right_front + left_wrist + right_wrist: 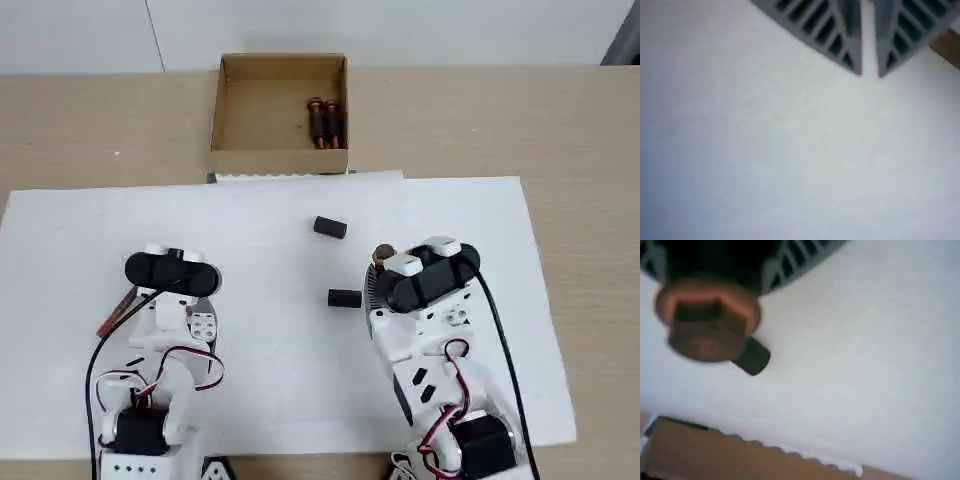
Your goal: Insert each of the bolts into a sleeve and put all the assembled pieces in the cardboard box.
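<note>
Copper bolt (707,322), we pinch it in the right gripper (383,265), already in a sleeve (752,356); left gripper (870,74) is nearly closed, empty.

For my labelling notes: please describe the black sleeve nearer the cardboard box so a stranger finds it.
Find the open cardboard box at the far side, then the white paper before it. Two short black sleeves lie there; the wanted sleeve is nearer the box and slanted, the other sleeve farther and level.
</note>
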### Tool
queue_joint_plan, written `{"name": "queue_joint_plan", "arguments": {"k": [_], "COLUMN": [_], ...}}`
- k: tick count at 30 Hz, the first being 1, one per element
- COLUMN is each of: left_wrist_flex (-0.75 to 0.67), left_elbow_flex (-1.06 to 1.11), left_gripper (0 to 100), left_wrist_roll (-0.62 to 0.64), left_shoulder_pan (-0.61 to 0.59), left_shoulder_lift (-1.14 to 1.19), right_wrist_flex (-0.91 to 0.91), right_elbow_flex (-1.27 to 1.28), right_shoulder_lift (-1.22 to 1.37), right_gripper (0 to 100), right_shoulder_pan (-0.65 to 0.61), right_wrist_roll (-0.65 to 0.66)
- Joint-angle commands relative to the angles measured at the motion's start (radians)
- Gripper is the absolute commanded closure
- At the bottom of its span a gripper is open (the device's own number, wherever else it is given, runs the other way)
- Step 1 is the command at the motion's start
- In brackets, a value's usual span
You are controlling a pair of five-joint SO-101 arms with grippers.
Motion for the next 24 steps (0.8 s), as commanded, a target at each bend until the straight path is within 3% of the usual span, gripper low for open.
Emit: {"name": "queue_joint_plan", "arguments": {"k": [1, 8, 17, 24], "left_wrist_flex": [-0.029, -0.029, -0.029, -0.029], "left_elbow_flex": [0.002, 0.016, 0.016, 0.016], "left_gripper": [99, 99, 99, 99], "left_wrist_roll": [0.0, 0.0, 0.0, 0.0], "left_shoulder_pan": [-0.003, -0.003, -0.003, -0.003], "left_shoulder_lift": [-0.011, -0.011, -0.011, -0.011], "right_wrist_flex": [0.002, -0.004, -0.007, -0.219], "right_elbow_flex": [-0.172, -0.644, -1.235, -1.494], "right_shoulder_lift": [0.11, 0.671, 1.326, 1.721], "right_gripper": [99.5, 99.5, 99.5, 99.5], "right_shoulder_pan": [0.01, 0.01, 0.012, 0.041], "right_wrist_roll": [-0.009, -0.126, -0.127, -0.124]}}
